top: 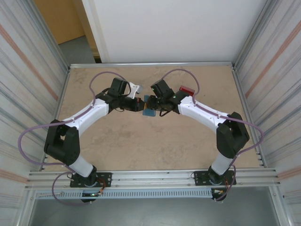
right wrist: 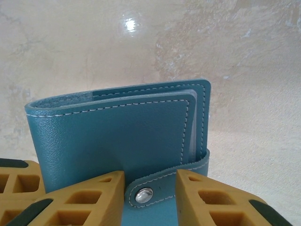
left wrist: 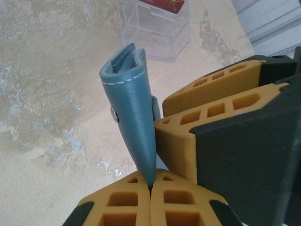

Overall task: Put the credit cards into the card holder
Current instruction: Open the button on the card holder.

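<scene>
Your left tool (left wrist: pixel 150 182) is clenched on one edge of the folded teal card holder (left wrist: pixel 131 103), which stands on end between both tools over the middle of the surface (top: pixel 141 146). Your right tool (right wrist: pixel 150 187) has its fingers (right wrist: pixel 94 193) parted either side of the snap strap (right wrist: pixel 157 181); whether they press it, you cannot tell. A red credit card (left wrist: pixel 162 4) sits in the clear case (left wrist: pixel 155 33) beyond.

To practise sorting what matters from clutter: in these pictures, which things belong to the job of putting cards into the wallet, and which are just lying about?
Belong to the job:
blue wallet, pinched by the left claw
right claw, at the wallet's snap strap
red card

Just lying about:
clear case
</scene>
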You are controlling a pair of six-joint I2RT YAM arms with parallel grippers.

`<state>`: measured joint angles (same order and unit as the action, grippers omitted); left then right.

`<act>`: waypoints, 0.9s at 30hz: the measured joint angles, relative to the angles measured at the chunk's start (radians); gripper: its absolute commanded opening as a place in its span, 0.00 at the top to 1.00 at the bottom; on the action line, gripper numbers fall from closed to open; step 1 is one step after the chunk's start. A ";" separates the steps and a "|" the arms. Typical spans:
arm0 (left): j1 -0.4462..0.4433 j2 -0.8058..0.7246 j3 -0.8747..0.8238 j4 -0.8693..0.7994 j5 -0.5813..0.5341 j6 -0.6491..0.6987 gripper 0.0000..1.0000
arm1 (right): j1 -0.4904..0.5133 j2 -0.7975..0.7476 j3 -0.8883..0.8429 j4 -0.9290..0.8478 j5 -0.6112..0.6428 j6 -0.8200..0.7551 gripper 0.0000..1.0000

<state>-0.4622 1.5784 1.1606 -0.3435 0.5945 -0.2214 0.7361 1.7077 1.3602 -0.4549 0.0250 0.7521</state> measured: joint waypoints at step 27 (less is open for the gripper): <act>-0.012 0.007 -0.011 0.001 0.000 0.001 0.97 | -0.025 -0.026 -0.082 0.089 -0.081 0.026 1.00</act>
<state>-0.4744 1.5856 1.1492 -0.3428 0.5945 -0.2207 0.7109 1.6821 1.2785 -0.3664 -0.0559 0.7780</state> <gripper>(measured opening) 0.060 0.044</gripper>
